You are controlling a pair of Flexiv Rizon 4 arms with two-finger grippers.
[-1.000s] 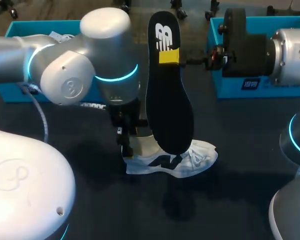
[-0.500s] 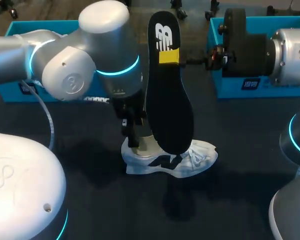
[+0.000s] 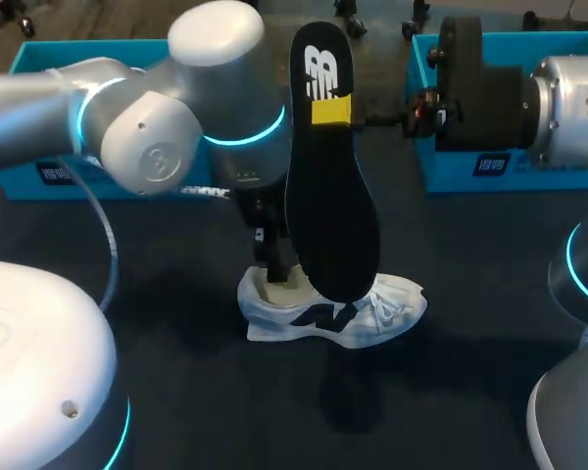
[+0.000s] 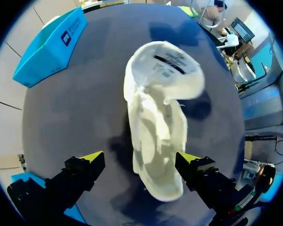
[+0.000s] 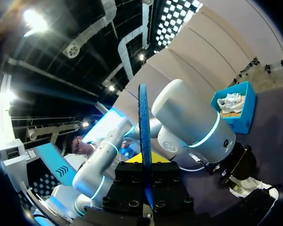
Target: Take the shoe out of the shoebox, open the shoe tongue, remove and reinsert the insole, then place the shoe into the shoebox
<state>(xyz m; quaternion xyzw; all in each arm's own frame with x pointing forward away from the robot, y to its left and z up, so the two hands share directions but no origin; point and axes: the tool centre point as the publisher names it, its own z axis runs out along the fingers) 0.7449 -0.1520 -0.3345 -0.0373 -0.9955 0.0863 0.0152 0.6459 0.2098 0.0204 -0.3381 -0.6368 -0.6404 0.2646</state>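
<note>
The shoe [image 3: 333,311] lies on the bench [image 3: 470,264] at centre frame, the insole [image 3: 331,206] upright just above it. Behind, one shoebox [image 3: 39,54] sits at upper left, a second shoebox [image 3: 451,168] at upper right.

White shoe [image 3: 384,309] with dark side mark, black insole [image 3: 331,201] with white logo, blue shoebox [image 3: 559,179]
</note>
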